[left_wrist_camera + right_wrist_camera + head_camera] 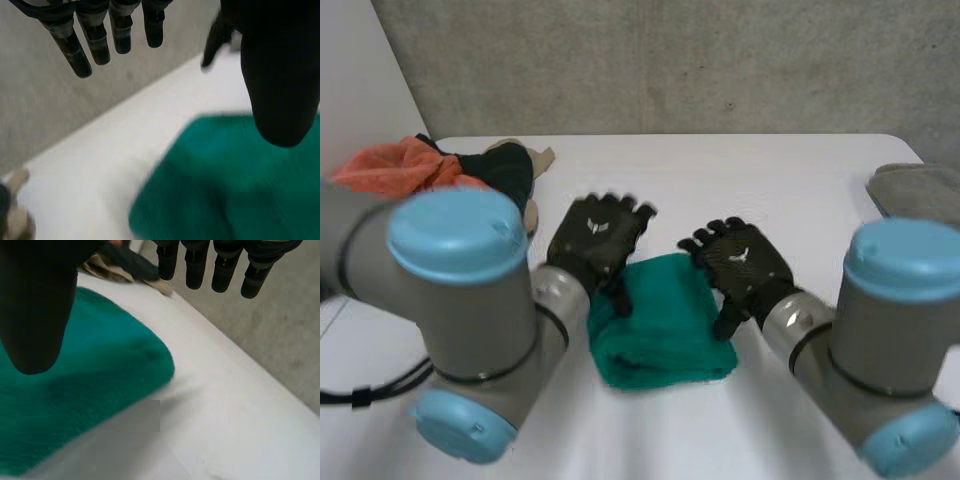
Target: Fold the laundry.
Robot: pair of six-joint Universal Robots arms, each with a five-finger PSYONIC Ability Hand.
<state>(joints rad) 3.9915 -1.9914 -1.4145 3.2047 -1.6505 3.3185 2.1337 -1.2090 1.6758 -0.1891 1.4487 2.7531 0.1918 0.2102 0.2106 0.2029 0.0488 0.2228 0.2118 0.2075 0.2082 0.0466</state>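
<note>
Item: green towel [660, 325], folded, lying on the table [720, 180] under my two hands.
I judge it soft, light and limp, best pinched at a corner or edge. The left hand [595, 240] hovers over its far left corner and the right hand [740, 262] over its far right, both spread wide and empty. A pile of clothes [450, 165] lies well left of the towel.

My left hand [595, 240] and right hand [745, 262]: black, small white mark on the back of each. Towel [660, 320] mid-table: plain teal green, no pattern. Table [740, 170]: white. Far left corner: orange cloth [390, 168], next to it a black-and-beige garment [510, 170]. Right edge: grey cloth [915, 190]. Wall [670, 60]: mottled grey.
</note>
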